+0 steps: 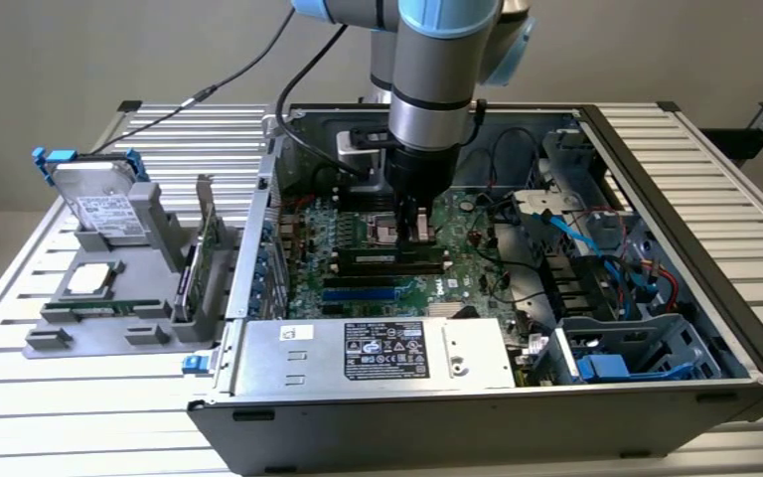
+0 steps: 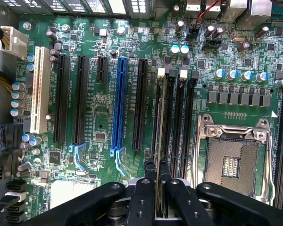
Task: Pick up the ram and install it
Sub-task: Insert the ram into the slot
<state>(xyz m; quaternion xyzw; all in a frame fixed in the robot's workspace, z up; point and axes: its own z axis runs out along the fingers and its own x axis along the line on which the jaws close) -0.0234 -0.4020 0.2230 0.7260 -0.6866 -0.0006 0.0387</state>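
Ram (image 2: 161, 132): edge-on in my claw (image 2: 157, 165), pinched tight, at the slots (image 2: 185, 122).
Arm (image 1: 435, 89): straight down into the case (image 1: 355, 437).
Hidden: I can't tell if it's seated.

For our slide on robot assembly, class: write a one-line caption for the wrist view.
Gripper shut on the ram, edge-on at the memory slots beside the empty processor socket.
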